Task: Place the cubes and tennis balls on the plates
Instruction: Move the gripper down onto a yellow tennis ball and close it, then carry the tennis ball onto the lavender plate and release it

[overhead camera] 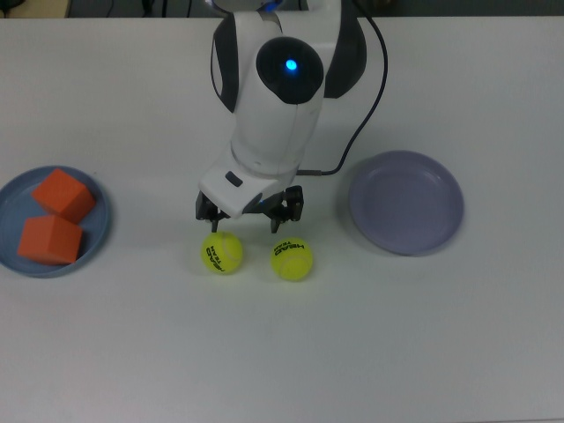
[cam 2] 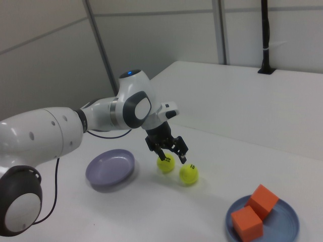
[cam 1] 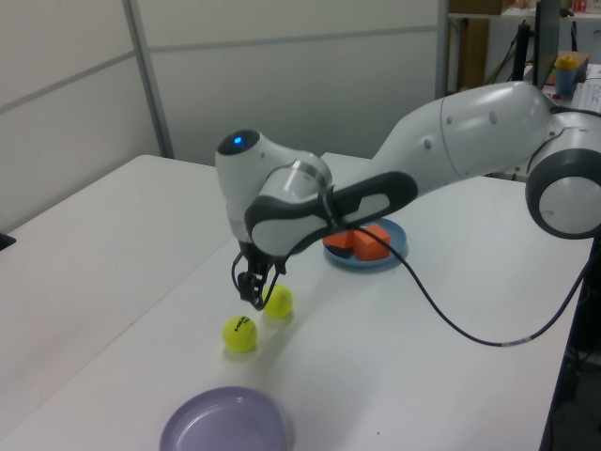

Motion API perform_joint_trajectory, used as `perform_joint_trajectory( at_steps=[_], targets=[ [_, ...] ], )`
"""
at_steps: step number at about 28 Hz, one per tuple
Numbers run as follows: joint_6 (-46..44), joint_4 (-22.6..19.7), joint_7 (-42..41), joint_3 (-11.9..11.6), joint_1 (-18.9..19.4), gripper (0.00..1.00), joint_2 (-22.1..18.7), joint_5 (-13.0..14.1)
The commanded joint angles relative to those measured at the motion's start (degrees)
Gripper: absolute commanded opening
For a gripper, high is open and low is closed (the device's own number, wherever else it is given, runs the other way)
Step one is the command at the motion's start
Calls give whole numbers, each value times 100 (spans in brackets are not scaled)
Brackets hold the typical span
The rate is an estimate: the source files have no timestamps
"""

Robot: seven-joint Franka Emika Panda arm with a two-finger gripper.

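Gripper (overhead camera: 249, 214) spread open, empty, just above two tennis balls (overhead camera: 223, 252) (overhead camera: 292, 259) on the table (overhead camera: 441, 335). Both cubes (overhead camera: 52, 240) (overhead camera: 63, 195) on blue plate (overhead camera: 95, 236); purple plate (overhead camera: 406, 202) bare.

A white table (overhead camera: 423, 352) is seen carrying everything. In the top view, a blue plate (overhead camera: 97, 236) is set at nine o'clock, a purple plate (overhead camera: 406, 202) at three o'clock. Two tennis balls (overhead camera: 223, 252) (overhead camera: 292, 259) are laid side by side near the centre, slightly apart, on the bare tabletop between the plates.
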Motion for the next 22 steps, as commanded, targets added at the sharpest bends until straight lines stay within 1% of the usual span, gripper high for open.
perform_joint_trajectory(
  at_steps=[1, 4, 6, 10, 11, 12, 13, 15, 16, 18, 19, 22],
  targets=[
    [611, -44, 89, -69, -29, 100, 239, -369],
    [798, -53, 221, -87, -55, 100, 327, -616],
    [833, -62, 239, -87, -90, 100, 406, -835],
    [842, -150, 247, -96, -108, 99, 485, -1047],
    [833, -167, 248, -96, -108, 81, 494, -1108],
    [824, -194, 256, -96, -108, 69, 494, -1109],
    [816, -220, 256, -96, -108, 56, 486, -1109],
    [816, -220, 265, -96, -108, 38, 486, -1109],
    [816, -220, 265, -96, -108, 19, 486, -1109],
    [816, -203, 283, -96, -90, 2, 477, -1083],
    [816, -185, 309, -96, -82, 0, 477, -1065],
    [816, -133, 519, -61, -64, 0, 363, -1048]
  ],
)
